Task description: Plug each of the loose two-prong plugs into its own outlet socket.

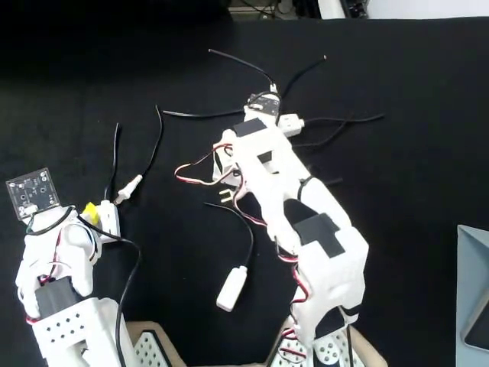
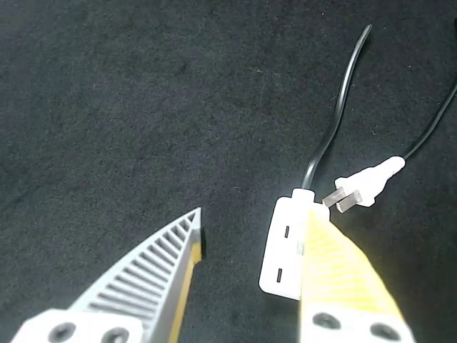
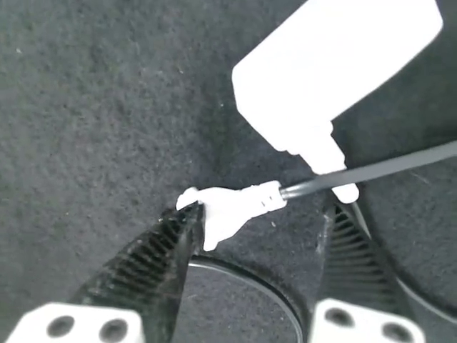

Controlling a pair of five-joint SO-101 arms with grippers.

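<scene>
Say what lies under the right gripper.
Under the right gripper, between its open fingers, a white plug on a black cord lies on the black cloth, a white outlet block just beyond. One finger covers the plug's prong end.

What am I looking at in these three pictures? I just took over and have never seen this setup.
Two small white robot arms sit side by side at a black table. The overhead picture shows both: the left arm low at the left, the right arm stretched out mid-table. The other two pictures come from a camera on each wrist, looking past its jaws. Left wrist: jaws open, a white outlet socket beside one of them, a loose plug lying just off it, not inserted. Right wrist: jaws open either side of a second plug, near another white socket. Nothing looks gripped. A third socket lies between the arms.
</scene>
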